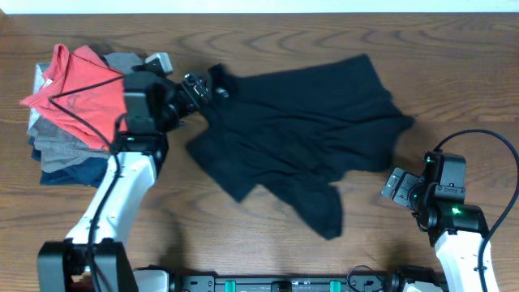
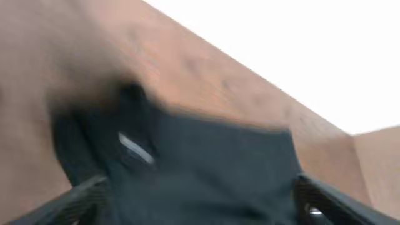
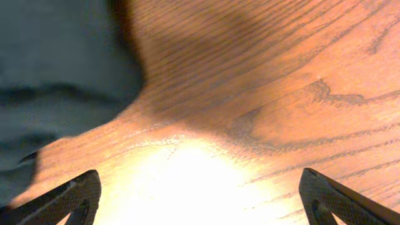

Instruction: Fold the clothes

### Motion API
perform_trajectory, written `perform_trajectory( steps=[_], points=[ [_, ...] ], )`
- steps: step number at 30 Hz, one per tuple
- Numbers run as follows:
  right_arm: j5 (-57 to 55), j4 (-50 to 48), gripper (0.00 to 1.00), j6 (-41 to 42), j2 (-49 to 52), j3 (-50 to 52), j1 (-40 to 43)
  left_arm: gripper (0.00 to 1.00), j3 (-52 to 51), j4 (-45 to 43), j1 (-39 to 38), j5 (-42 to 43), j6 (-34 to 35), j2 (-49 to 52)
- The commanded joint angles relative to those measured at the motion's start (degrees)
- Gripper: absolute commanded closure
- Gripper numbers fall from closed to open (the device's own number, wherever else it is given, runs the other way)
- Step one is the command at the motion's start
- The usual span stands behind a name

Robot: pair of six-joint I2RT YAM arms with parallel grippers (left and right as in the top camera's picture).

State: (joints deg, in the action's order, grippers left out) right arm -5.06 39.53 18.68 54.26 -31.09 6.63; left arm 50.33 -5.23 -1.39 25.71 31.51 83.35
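A: Overhead view first. Where is the garment?

B: The black shirt lies crumpled, not flat, on the table, centre of frame. Its broad body runs from upper left to right of centre, and one lobe trails down toward bottom centre. I judge the long axis to be roughly left to right, tipped a little. No fold made yet.

A: Left side?

B: The left gripper sits at the shirt's upper-left edge, touching the cloth or somewhere over it; I cannot tell which. Its wrist view is blurred, but the fingers stand far apart at the two lower corners. Black cloth and a white tag lie ahead between them. Jaws wide, nothing pinched that I can see.

A: Right side?

B: The right gripper hangs over bare wood, just beside the shirt's lower-right edge and apart from it. In its wrist view the jaws are spread fully and empty. The cloth fills the upper left of that frame.

A: Which arm is nearer?

B: I cannot say; the right is just beside the cloth, but the left's height at its edge is unclear. Judgement: the next move calls for a pinch at that upper-left edge, with the right reaching in toward the cloth. The coral-red shirt on the stack at far left lies just beside the left arm, so that is a possible snag.
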Motion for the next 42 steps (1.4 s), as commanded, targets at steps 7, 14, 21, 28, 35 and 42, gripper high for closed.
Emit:
perform_trajectory(
  steps=[7,14,21,28,35,42],
  points=[
    [-1.1,0.1,0.01,0.5,-0.3,-0.4,0.6,0.02,-1.0,39.3,-6.2,11.8,-0.9,0.2],
    [-0.9,-0.1,0.01,0.5,-0.3,-0.4,0.6,0.02,-4.8,43.7,-16.7,7.6,-1.0,0.3],
    [-0.9,0.1,0.01,0.5,-0.3,-0.4,0.6,0.02,-6.6,40.2,-22.6,-2.7,10.9,1.2],
    [-0.7,0.1,0.01,0.5,-0.3,-0.4,0.6,0.02,-7.0,38.4,-23.8,-5.6,19.5,3.1],
    [-0.7,0.1,0.01,0.5,-0.3,-0.4,0.6,0.02,-7.0,39.0,-23.9,-8.3,19.7,3.5],
    [-0.7,0.1,0.01,0.5,-0.3,-0.4,0.6,0.28,-7.1,39.0,-24.0,-11.9,19.6,3.5]
  ],
)
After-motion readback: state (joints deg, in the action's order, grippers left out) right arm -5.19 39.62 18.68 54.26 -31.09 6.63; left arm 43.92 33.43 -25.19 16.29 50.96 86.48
